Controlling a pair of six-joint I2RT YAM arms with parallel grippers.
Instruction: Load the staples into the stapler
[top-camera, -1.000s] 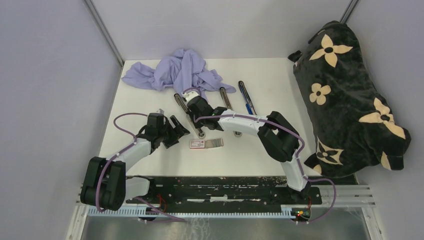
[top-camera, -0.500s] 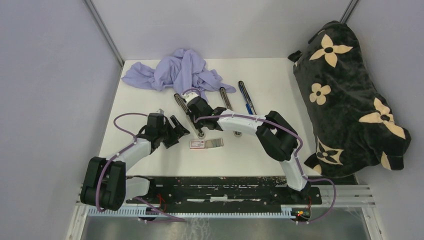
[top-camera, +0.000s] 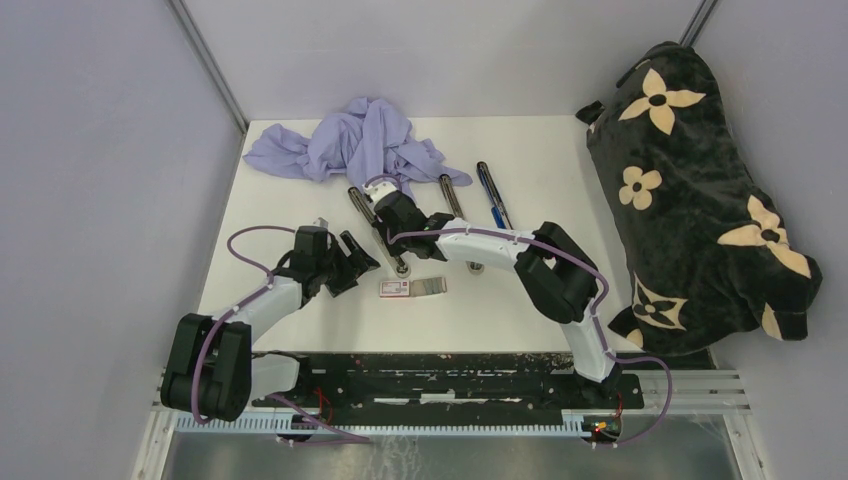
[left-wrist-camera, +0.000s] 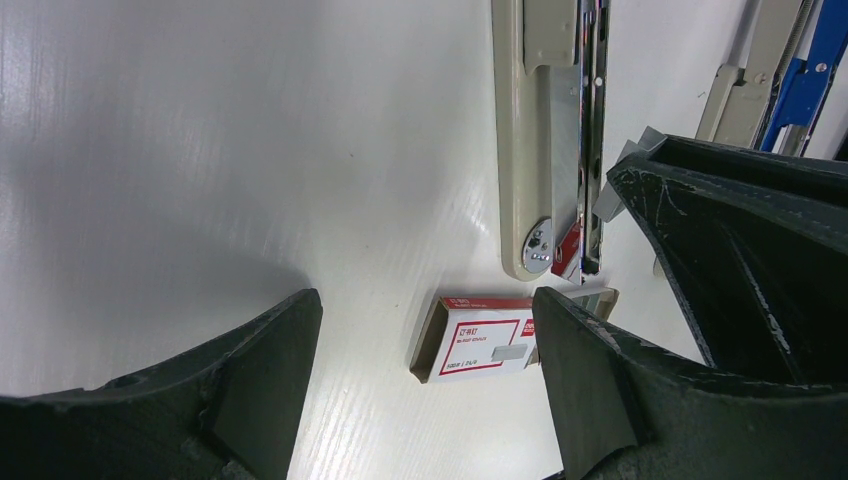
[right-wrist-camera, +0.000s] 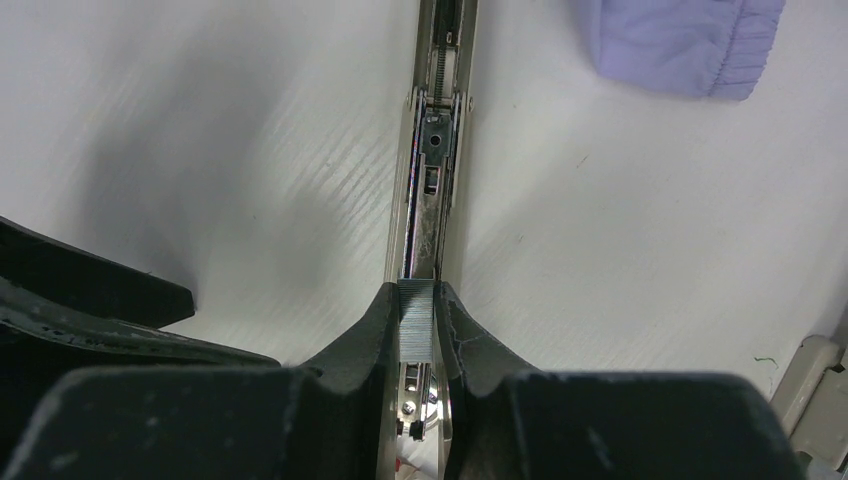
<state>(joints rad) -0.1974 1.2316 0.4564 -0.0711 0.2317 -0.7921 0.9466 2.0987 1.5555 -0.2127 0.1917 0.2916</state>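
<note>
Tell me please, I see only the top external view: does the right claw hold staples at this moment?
Observer: Yes. The right wrist view shows the right claw shut on a staple strip.
Operator: Where is the strip against the stapler?
Observer: Over the open stapler, lined up along its metal channel; contact I cannot tell.
Operator: And the left claw?
Observer: Open and empty in the left wrist view, with the red-and-white box lying below it.
</note>
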